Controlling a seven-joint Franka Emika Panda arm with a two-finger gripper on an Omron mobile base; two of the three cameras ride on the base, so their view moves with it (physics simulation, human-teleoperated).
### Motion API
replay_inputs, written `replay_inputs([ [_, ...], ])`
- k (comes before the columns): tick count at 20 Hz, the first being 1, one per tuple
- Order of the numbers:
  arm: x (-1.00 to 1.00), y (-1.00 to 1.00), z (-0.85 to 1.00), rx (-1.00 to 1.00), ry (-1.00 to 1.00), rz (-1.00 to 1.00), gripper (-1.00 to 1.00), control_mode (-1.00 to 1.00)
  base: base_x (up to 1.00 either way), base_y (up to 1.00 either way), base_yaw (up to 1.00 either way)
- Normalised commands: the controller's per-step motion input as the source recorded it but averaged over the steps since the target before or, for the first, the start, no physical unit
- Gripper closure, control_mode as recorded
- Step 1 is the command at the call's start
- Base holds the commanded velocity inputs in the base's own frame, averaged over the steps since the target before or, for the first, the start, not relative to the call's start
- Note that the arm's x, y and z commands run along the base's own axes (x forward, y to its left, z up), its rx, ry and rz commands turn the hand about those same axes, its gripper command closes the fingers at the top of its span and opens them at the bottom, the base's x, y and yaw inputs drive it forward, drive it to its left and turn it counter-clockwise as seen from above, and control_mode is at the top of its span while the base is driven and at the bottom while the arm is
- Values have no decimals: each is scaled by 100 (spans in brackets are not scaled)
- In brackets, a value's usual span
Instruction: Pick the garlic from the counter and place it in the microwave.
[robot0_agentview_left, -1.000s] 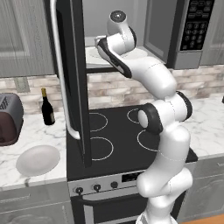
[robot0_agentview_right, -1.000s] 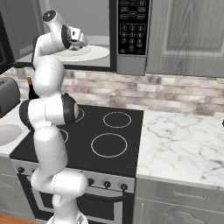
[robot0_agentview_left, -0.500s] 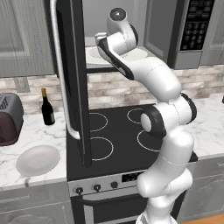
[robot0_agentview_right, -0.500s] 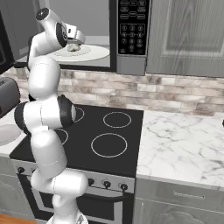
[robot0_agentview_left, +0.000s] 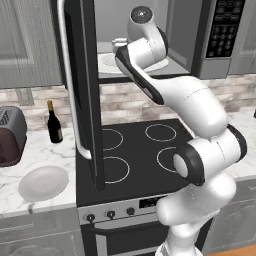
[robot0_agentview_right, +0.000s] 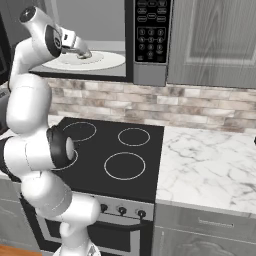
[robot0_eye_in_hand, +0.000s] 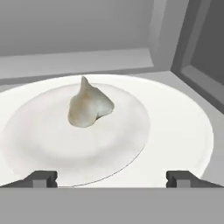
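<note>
The garlic (robot0_eye_in_hand: 89, 107), a small off-white bulb with a pointed top, lies on the white turntable (robot0_eye_in_hand: 175, 131) inside the microwave (robot0_agentview_right: 152, 35). My gripper (robot0_eye_in_hand: 111, 177) is open, its two fingertips (robot0_eye_in_hand: 41, 177) spread wide and a little short of the bulb, with nothing between them. In the right base view the gripper (robot0_agentview_right: 81, 50) hovers just over the turntable (robot0_agentview_right: 107, 61) at the cavity's mouth. The microwave door (robot0_agentview_left: 85, 95) stands swung open to the left. The marble counter (robot0_agentview_right: 210, 155) lies right of the stove.
The open door with its long silver handle (robot0_agentview_left: 67, 85) juts out over the black stovetop (robot0_agentview_left: 135, 150). A dark red toaster (robot0_agentview_left: 10, 135), a wine bottle (robot0_agentview_left: 54, 122) and a round white plate (robot0_agentview_left: 44, 181) sit on the left counter.
The hand has drawn back toward the microwave's opening, and the arm's upper joints have swung left in the right base view. The garlic stays on the turntable, free of the fingers.
</note>
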Motion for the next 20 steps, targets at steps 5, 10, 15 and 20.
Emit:
replay_inputs([
  [5, -100, -21, -4, 10, -10, -2, -100, -100, 0, 0, 0],
  [10, -100, -3, -11, 10, 7, 0, -100, -100, 0, 0, 0],
  [15, -100, 0, -61, 1, 4, 0, -100, -100, 0, 0, 0],
  [20, -100, 1, -85, -1, 3, 3, -100, -100, 0, 0, 0],
])
